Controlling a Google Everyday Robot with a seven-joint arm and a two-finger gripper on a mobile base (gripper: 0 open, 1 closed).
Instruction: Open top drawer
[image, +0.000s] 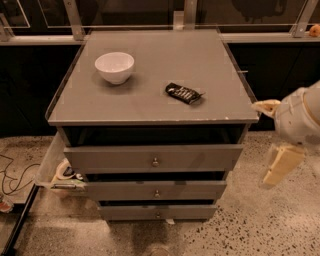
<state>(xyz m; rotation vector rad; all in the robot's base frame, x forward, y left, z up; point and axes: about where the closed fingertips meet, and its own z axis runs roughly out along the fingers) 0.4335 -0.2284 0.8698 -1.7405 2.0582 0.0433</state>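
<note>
The top drawer (155, 157) is the widest grey front on the grey cabinet, with a small round metal knob (155, 162) at its centre. It stands out a little from the cabinet, with a dark gap above it under the cabinet top. My gripper (260, 145) hangs in the air to the right of the cabinet, at about the top drawer's height and apart from it. Its cream fingers (278, 166) are spread wide and hold nothing.
Two slimmer drawers (156, 191) sit below the top one. A white bowl (114, 67) and a dark wrapped snack (183, 93) lie on the cabinet top (150, 107). A side tray (52, 170) with small items sticks out at the left. Cables (12, 175) lie on the speckled floor.
</note>
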